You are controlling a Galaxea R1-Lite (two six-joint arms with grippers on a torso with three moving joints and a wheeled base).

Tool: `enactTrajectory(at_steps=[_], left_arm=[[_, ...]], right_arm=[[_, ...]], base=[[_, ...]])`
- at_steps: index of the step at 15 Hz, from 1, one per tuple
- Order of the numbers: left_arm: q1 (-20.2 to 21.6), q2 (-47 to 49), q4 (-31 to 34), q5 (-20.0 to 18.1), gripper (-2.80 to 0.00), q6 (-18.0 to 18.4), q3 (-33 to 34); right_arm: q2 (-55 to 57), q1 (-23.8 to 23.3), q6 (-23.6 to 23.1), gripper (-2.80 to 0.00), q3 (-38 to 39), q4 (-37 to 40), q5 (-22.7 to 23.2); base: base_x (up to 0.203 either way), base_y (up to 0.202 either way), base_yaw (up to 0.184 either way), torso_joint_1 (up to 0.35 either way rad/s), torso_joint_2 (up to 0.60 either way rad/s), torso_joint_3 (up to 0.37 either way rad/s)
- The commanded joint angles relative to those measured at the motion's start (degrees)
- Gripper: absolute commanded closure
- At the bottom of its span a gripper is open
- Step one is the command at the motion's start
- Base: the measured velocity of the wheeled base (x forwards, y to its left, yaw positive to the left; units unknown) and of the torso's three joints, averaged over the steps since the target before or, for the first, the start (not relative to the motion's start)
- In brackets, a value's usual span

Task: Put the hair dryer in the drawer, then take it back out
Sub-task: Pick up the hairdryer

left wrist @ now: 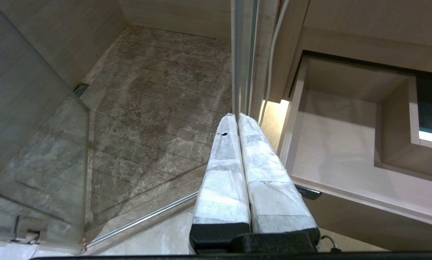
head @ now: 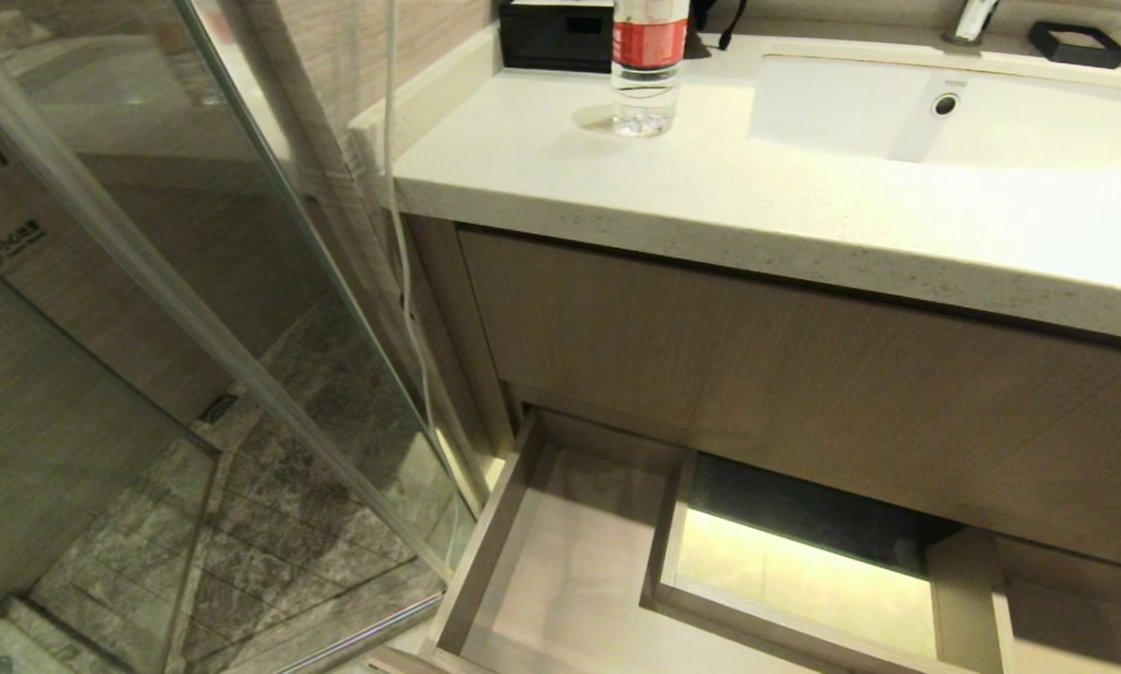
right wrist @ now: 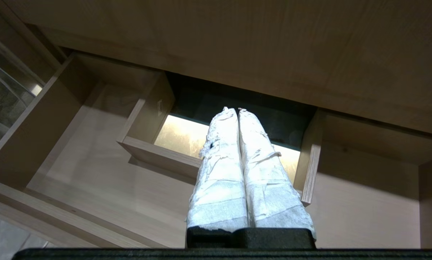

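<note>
Drawer pulled out beneath the taller wood-grain panel, pale interior bare around the boxed cutout. Hair dryer partly visible behind the water bottle on the countertop. Right gripper poised above the cutout, wrapped fingers pressed together, empty. Left gripper likewise closed and empty, over the drawer's left near corner beside the glass shower door. Water bottle on the countertop, left of the sink.

Neither arm shows in the head view. In its own wrist view the left gripper points mostly forward, its two white-wrapped fingers pressed flat together, holding nothing. The right gripper is posed the same way, its wrapped fingers closed against each other and empty.
</note>
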Motion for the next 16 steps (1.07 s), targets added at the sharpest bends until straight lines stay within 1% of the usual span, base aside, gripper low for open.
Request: enactTrajectory(at_steps=[1, 6, 7, 13, 16], left_arm=[[0.0, 0.0, -0.01, 0.0, 0.0, 0.0, 0.0], [0.0, 0.0, -0.04, 0.0, 0.0, 0.0, 0.0], [0.0, 0.0, -0.01, 0.0, 0.0, 0.0, 0.0], [0.0, 0.0, -0.01, 0.0, 0.0, 0.0, 0.0], [0.0, 0.0, -0.01, 0.0, 0.0, 0.0, 0.0]], right_arm=[[0.07, 0.01, -0.05, 0.0, 0.0, 0.02, 0.01], [0.07, 0.01, 0.04, 0.0, 0.0, -0.05, 0.09], [0.07, 0.01, 0.04, 0.0, 0.0, -0.07, 0.09], [0.07, 0.1, 0.13, 0.0, 0.0, -0.06, 0.0], [0.07, 0.03, 0.13, 0.0, 0.0, 0.02, 0.0]], base=[[0.0, 0.0, 0.0, 0.0, 0.0, 0.0], [-0.002, 0.007, 0.001, 0.0, 0.0, 0.0], [-0.007, -0.006, 0.088, 0.0, 0.01, 0.0], [0.004, -0.007, 0.156, 0.002, 0.0, 0.001], [0.002, -0.001, 0.102, 0.002, 0.0, 0.002]])
